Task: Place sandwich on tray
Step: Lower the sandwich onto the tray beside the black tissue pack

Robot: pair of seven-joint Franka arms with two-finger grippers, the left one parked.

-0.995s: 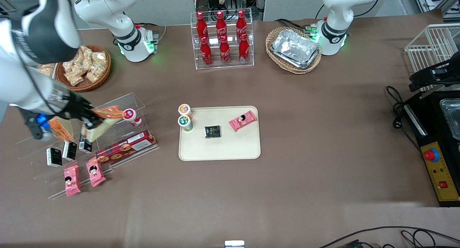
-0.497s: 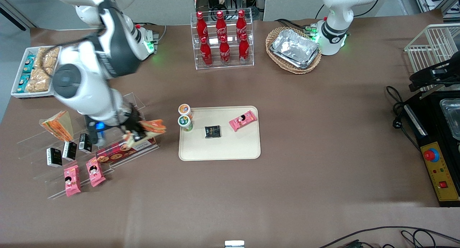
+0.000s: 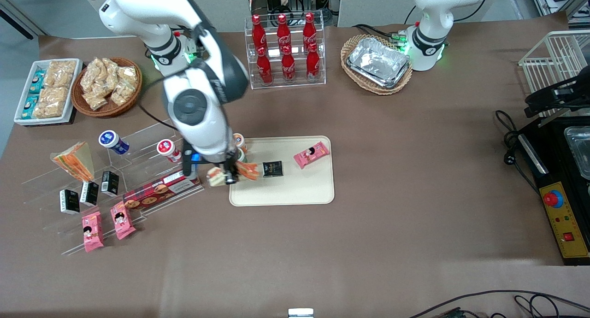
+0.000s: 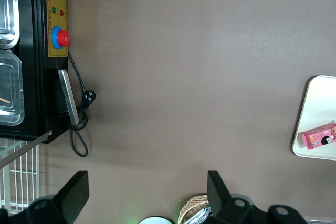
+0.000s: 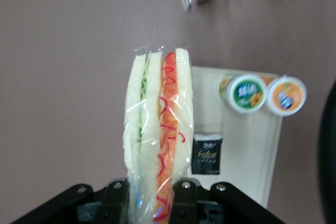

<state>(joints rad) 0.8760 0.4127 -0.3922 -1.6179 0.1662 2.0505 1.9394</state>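
My right gripper [image 3: 229,174] is shut on the wrapped sandwich [image 3: 249,172], a pale bread wedge with red and white filling, and holds it in the air over the edge of the cream-beige tray [image 3: 295,189] that faces the working arm's end. In the right wrist view the sandwich [image 5: 157,129] stands clamped between my fingers [image 5: 116,198], with the tray [image 5: 247,156] below it. On the tray lie a black packet [image 3: 273,168] and a pink snack pack [image 3: 312,154].
Two small cups [image 3: 237,150] stand at the tray's corner, partly under my arm. A clear acrylic rack [image 3: 115,184] with an orange-striped sandwich [image 3: 73,160], a biscuit box [image 3: 161,189] and small packs lies toward the working arm's end. A bottle rack [image 3: 286,50] stands farther back.
My arm has carried the sandwich from above the acrylic rack sideways to the tray's edge. The grip stayed shut on it.
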